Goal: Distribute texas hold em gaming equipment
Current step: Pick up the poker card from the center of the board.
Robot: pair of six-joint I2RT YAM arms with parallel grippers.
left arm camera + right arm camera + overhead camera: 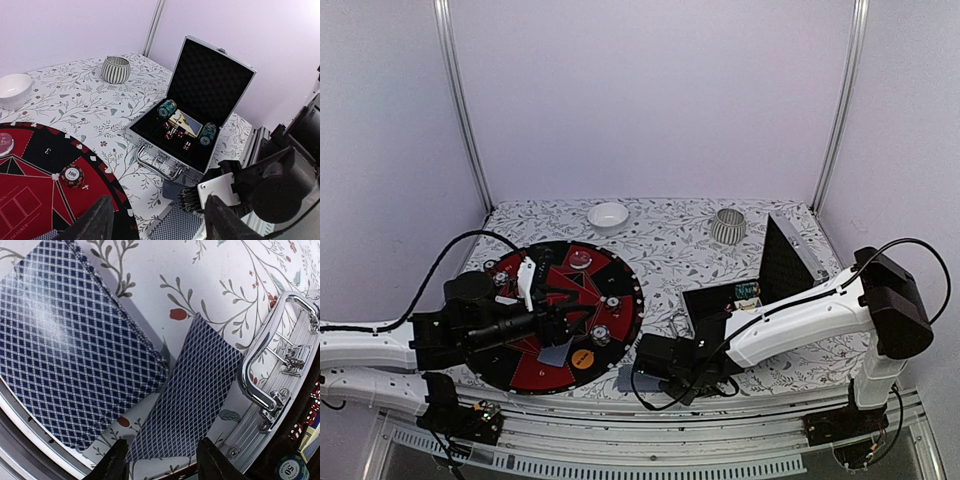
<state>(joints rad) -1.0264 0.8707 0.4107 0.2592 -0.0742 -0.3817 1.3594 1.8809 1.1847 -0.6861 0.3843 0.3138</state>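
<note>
A round red-and-black poker mat (520, 372) lies at the left. On it are striped chips (601, 335), an orange disc (582, 358) and one patterned-back card (555, 350). My left gripper (582, 318) hovers over the mat, open and empty (157, 222); a "100" chip (72, 175) lies ahead of it. My right gripper (645, 368) is low at the front edge beside the card deck (70, 350). Its jaws stand apart (160, 465), with the near end of a single tilted card (195, 395) between them. I cannot pick out a red triangular marker.
An open silver case (155, 155) with its lid (782, 262) up holds chip stacks (166, 107), cards (185, 122) and red dice (172, 132). A white bowl (608, 214) and a ribbed grey cup (728, 226) stand at the back. The case handle (260, 355) is close to my right gripper.
</note>
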